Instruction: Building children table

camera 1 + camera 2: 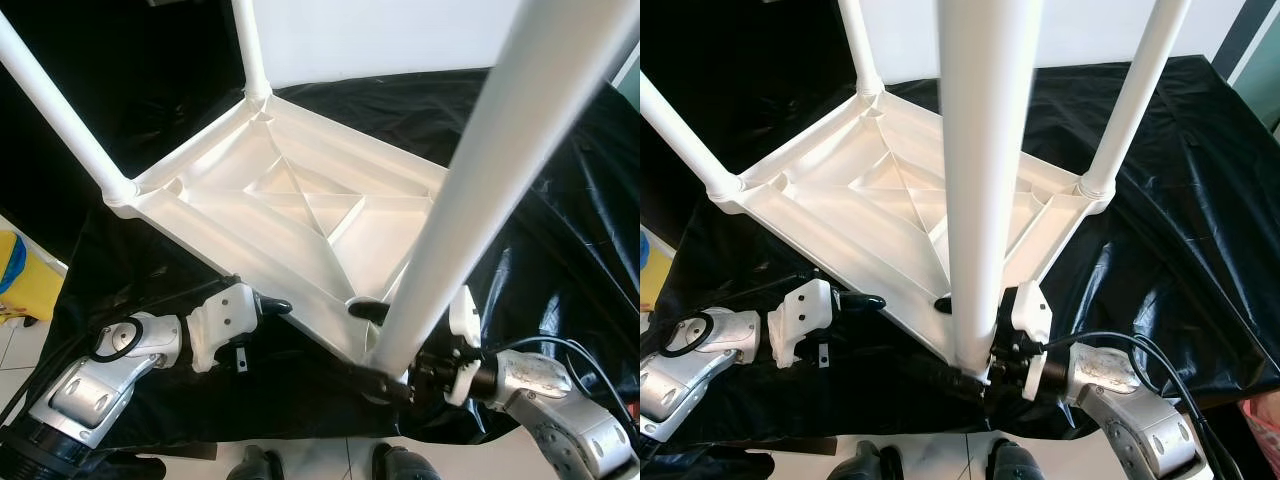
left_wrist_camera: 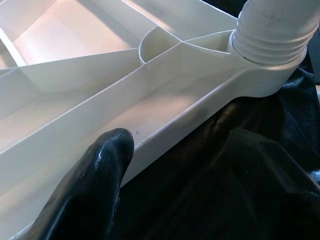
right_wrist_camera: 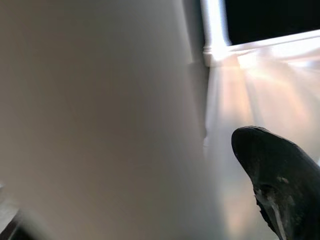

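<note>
A white plastic children's table (image 1: 300,215) lies upside down on a sheet of black plastic (image 1: 560,240) spread over a table top, its ribbed underside facing up and its four legs pointing upward. The near leg (image 1: 975,170) rises straight toward the head camera.

The right end effector (image 1: 958,340) sits at the foot of that near leg. One black finger (image 1: 368,309) lies inside the table's near corner, the other under the leg's base, so the fingers straddle the corner socket. The right wrist view adds a close look at one fingertip (image 3: 280,175) beside the pale leg, badly blurred.

The left end effector (image 1: 268,306) is at the table's near edge, on the robot's left. The left wrist view shows what the head views cannot: one finger (image 2: 87,187) lying over the rim and the other below it on the black sheet, with a threaded leg socket (image 2: 272,42) further along the rim. The fingers stand apart across the rim; whether they pinch it, I cannot tell.

No writing can be read on anything.
</note>
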You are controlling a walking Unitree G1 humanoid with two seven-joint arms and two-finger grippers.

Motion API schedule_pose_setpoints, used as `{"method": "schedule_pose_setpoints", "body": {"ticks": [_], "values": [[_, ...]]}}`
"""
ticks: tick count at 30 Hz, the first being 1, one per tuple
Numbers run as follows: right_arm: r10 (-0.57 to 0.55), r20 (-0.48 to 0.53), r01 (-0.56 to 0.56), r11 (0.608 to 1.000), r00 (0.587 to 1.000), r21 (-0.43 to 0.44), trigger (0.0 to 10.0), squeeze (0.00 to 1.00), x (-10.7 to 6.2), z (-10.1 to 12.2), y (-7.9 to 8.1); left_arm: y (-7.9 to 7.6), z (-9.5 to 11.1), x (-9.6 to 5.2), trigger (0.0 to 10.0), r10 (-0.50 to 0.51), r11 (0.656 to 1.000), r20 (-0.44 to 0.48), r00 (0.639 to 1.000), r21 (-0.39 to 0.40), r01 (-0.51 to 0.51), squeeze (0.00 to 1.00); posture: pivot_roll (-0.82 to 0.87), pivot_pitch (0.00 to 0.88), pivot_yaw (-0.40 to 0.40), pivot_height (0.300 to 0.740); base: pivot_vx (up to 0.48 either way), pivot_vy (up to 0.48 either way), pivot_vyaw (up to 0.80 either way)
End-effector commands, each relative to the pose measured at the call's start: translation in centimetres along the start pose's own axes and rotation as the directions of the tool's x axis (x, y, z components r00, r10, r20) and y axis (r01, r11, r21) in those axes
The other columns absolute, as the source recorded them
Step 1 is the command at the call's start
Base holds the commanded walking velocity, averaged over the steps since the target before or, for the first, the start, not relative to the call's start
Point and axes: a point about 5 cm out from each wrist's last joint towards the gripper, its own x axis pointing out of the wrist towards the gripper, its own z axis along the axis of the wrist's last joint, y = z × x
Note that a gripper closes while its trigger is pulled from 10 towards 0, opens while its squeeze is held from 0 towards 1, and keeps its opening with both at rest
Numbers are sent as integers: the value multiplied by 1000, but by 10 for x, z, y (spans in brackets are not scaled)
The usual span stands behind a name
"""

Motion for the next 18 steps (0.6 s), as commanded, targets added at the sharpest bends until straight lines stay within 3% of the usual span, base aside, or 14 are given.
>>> {"method": "schedule_pose_setpoints", "body": {"ticks": [1, 3, 10, 11, 18], "values": [[-44, -9, 44, 999, 999, 3, 10000, 0, -2, -4, -1, -4, -2, 0, 10000, -64, 998, -12, 998, 7, 65, 0, -95, 170, 83, 740, 0, 0, 0], [-64, -10, 64, 998, 998, 4, 10000, 0, -4, -6, -3, -4, -3, 1, 10000, -64, 998, -11, 998, 7, 65, 0, -96, 169, 83, 740, 0, 0, 0], [-217, -76, 214, 975, 973, -55, 10000, 0, -32, -13, -27, 3, -4, 3, 10000, -48, 999, -12, 999, 24, 48, 0, -110, 165, 85, 740, 0, 0, 0], [-268, -85, 263, 963, 960, -65, 10000, 0, -42, -12, -35, 6, -5, 4, 10000, -38, 999, -16, 999, 29, 38, 0, -117, 165, 86, 740, 0, 0, 0], [-383, -95, 373, 921, 919, -112, 10000, 0, -59, -14, -52, 13, -2, 9, 10000, 1, 999, 2, 1000, 47, -1, 0, -127, 166, 85, 740, 0, 0, 0]]}}
